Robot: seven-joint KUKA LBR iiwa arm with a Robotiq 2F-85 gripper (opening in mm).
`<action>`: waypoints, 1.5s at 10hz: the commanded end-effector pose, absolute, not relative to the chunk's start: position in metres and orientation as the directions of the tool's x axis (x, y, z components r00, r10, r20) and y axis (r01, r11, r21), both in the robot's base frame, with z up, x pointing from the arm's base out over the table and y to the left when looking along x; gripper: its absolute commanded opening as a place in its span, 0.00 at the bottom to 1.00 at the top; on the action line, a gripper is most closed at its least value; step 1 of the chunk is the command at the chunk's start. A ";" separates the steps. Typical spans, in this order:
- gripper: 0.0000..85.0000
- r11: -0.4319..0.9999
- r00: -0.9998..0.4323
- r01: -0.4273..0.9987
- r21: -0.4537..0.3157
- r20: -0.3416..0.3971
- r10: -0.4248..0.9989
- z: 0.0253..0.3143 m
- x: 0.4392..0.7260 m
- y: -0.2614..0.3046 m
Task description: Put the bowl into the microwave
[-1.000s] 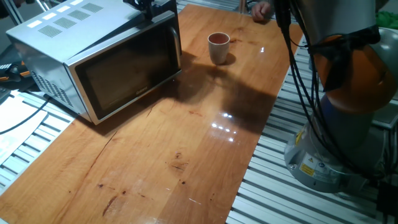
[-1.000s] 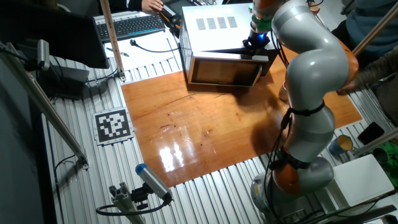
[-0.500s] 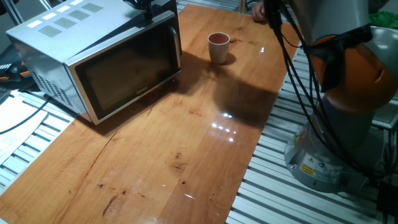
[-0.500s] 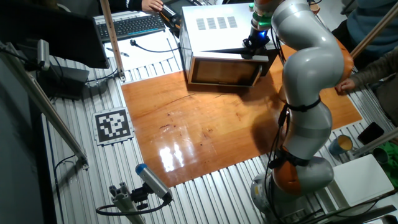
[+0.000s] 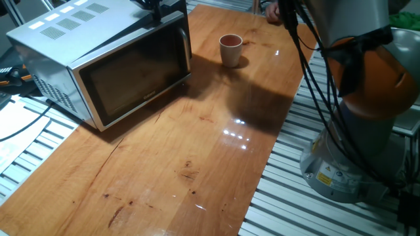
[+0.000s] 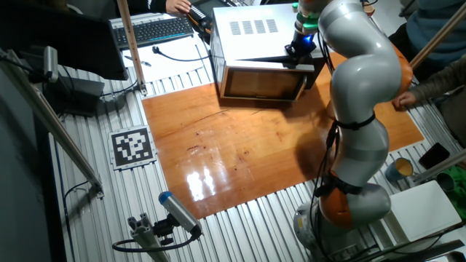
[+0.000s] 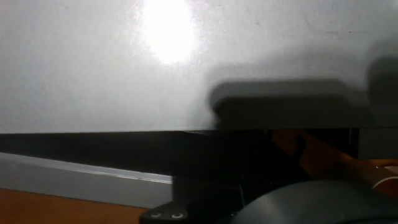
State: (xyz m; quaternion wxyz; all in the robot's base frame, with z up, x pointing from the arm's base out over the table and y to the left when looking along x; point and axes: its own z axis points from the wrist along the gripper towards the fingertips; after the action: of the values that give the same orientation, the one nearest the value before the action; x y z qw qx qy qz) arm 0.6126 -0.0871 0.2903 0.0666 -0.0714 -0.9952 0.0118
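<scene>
The microwave [image 5: 98, 59] stands at the table's far left corner, its dark glass door slightly open. The small cream bowl [image 5: 230, 49], reddish inside, stands upright on the wood to the right of the microwave, apart from it. My gripper [image 5: 157, 8] is at the microwave's top front corner, on the door's handle side, well away from the bowl. In the other fixed view the gripper [image 6: 297, 57] sits at that same corner of the microwave [image 6: 255, 33], and the arm hides the bowl. The hand view shows the microwave's grey top [image 7: 124, 74] close up with dark fingers [image 7: 205, 199] below. Their spacing is unclear.
The wooden table [image 5: 197, 164] ends at slatted metal rails on both sides. The arm's base [image 5: 341, 164] stands at the right. A person's hand [image 5: 275, 10] rests at the far edge. A keyboard [image 6: 153, 30] and a wooden pole [image 6: 131, 44] are to the left of the microwave.
The arm's upper links have shifted a little, mostly in the first half second. The gripper stays at the microwave's top corner, and the bowl and door have not moved.
</scene>
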 end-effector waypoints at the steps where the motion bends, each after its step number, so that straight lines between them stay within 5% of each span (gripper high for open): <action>1: 0.00 0.989 -0.981 0.142 -0.043 0.125 0.146 0.290 0.612 -0.087; 7: 0.00 0.990 -0.989 0.138 -0.028 0.057 0.140 0.290 0.612 -0.087; 12: 0.00 0.992 -0.986 0.127 -0.010 0.111 0.127 0.290 0.612 -0.087; 15: 0.00 0.992 -0.981 0.124 -0.014 0.146 0.124 0.319 0.618 -0.102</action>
State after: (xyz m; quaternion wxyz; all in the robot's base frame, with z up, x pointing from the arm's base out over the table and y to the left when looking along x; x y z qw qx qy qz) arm 0.6186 -0.1022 0.3186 0.0729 -0.0620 -0.9954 0.0019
